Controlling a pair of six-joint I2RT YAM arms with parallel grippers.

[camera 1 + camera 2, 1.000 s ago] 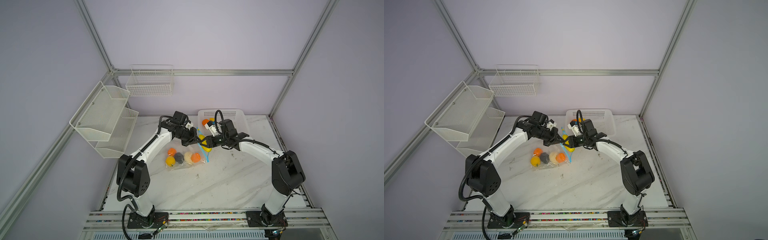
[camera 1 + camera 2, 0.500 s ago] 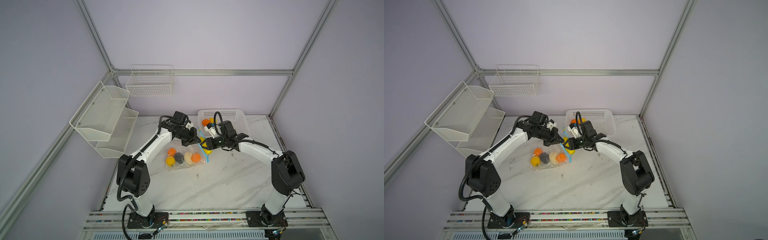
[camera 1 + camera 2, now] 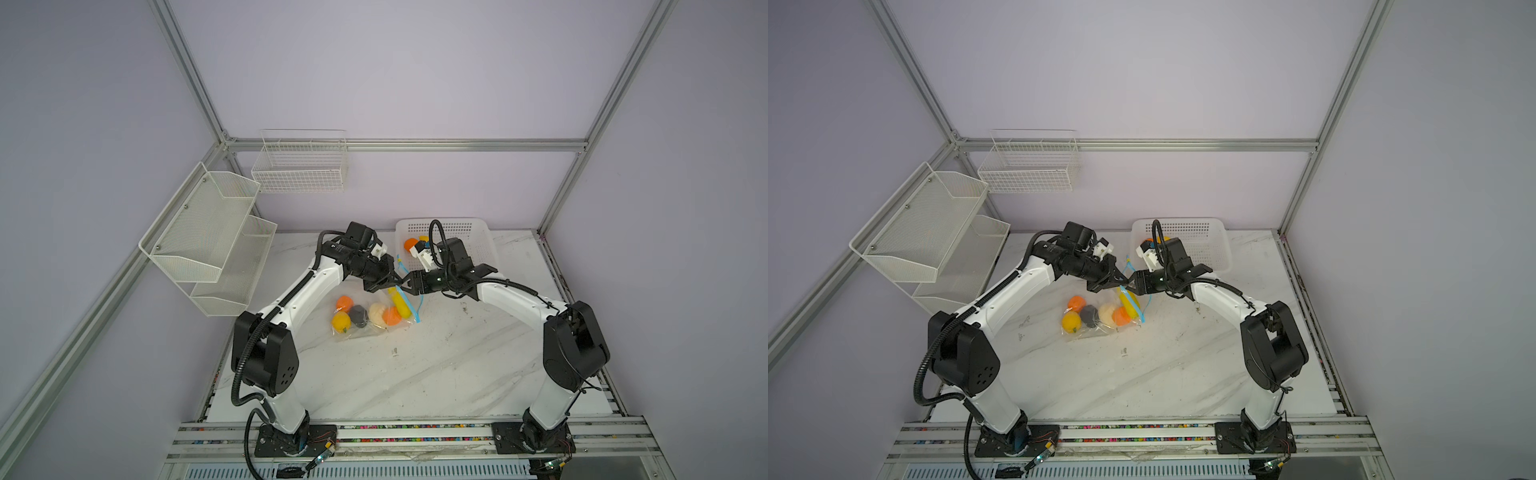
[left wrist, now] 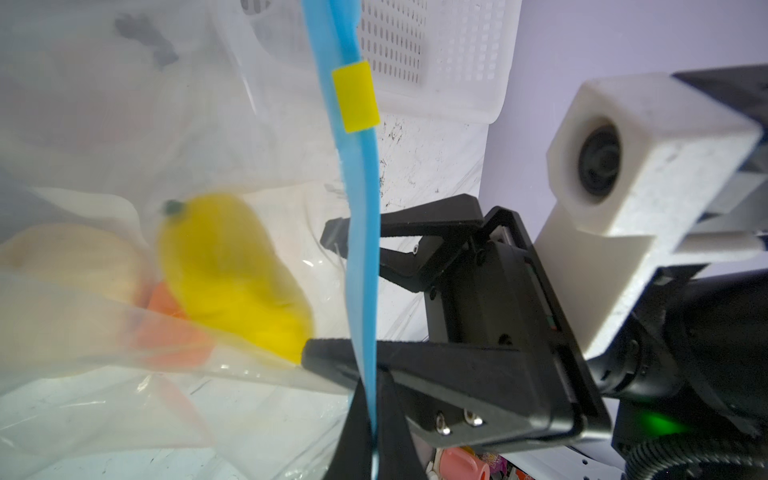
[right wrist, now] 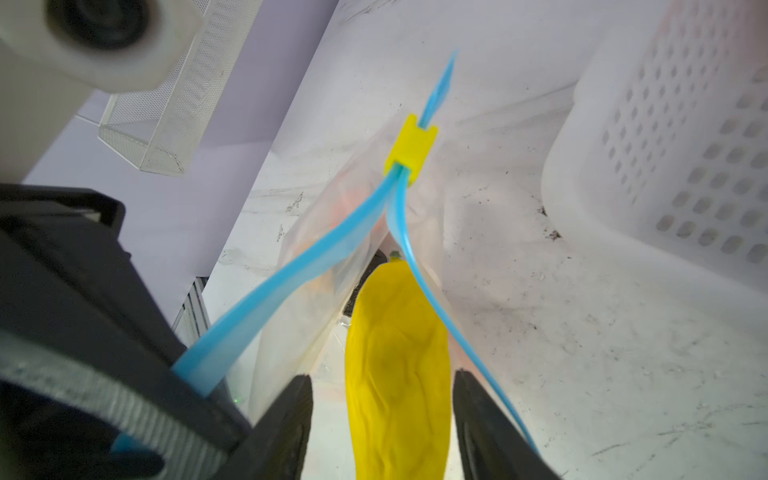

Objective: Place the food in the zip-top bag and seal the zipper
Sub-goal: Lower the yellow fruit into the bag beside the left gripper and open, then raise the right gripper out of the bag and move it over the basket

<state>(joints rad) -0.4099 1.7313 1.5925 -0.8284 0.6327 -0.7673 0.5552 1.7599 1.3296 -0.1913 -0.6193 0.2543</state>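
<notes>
The zip-top bag lies mid-table, its mouth lifted toward the grippers. Inside it lie two orange tangerines, a yellow fruit, a dark lump, a cream bulb and the long yellow piece. My left gripper is shut on the blue zipper, below its yellow tab. In the right wrist view the right gripper stands open at the bag's mouth. The long yellow piece lies between its fingers, clear of both.
A white perforated basket stands at the back right, with an orange fruit in it, close behind the right arm. White mesh shelves and a wire basket hang on the left and back walls.
The right gripper has opened and let go of the long yellow piece, which now lies lower in the bag's mouth. The left gripper still holds the zipper in the same place.
</notes>
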